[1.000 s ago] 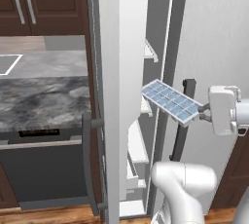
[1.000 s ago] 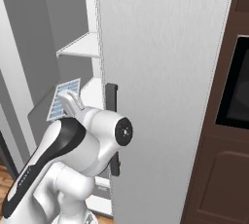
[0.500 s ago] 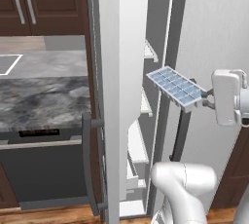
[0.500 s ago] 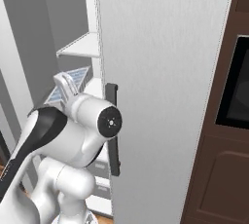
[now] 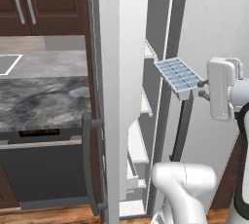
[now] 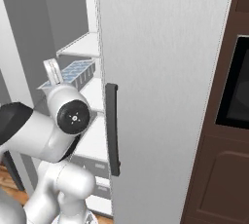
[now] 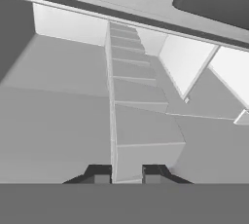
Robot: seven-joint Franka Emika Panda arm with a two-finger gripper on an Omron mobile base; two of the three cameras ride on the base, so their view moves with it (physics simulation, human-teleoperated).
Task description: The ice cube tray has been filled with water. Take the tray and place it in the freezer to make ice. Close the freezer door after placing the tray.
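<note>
While the freezer door (image 5: 109, 96) stands swung out, edge-on in the left base view, the gripper (image 5: 203, 88) is clamped on one short end of the tray (image 5: 178, 76). The tray hangs in the air, tilted, its far end at the front edge of the freezer (image 5: 146, 121) opening, about level with an upper shelf (image 5: 149, 50). Water (image 5: 176, 73) shows pale blue across the grid of cells. The fridge's wider door (image 5: 214, 47) is closed behind the gripper, with its dark handle (image 5: 181, 130) below the tray. To the left of the freezer door lie a marbled grey counter (image 5: 44, 86) and a dark dishwasher front (image 5: 44, 169).

In the right base view the tray (image 6: 73, 72) juts past the arm's round white wrist, in front of a freezer shelf (image 6: 80, 46) and close to the freezer's right wall. The closed door (image 6: 165, 86) with its handle (image 6: 113, 129) takes the middle, and a dark oven (image 6: 236, 82) sits at the right edge. A white finger shows above the wrist here.

In the hand view the tray (image 7: 138, 121) runs edge-on up from the two fingertips (image 7: 99, 175), which pinch it narrowly between them. Its underside steps away in pale blocks toward the freezer's white walls (image 7: 63, 77). A dark band crosses the top; what it is I cannot tell.
</note>
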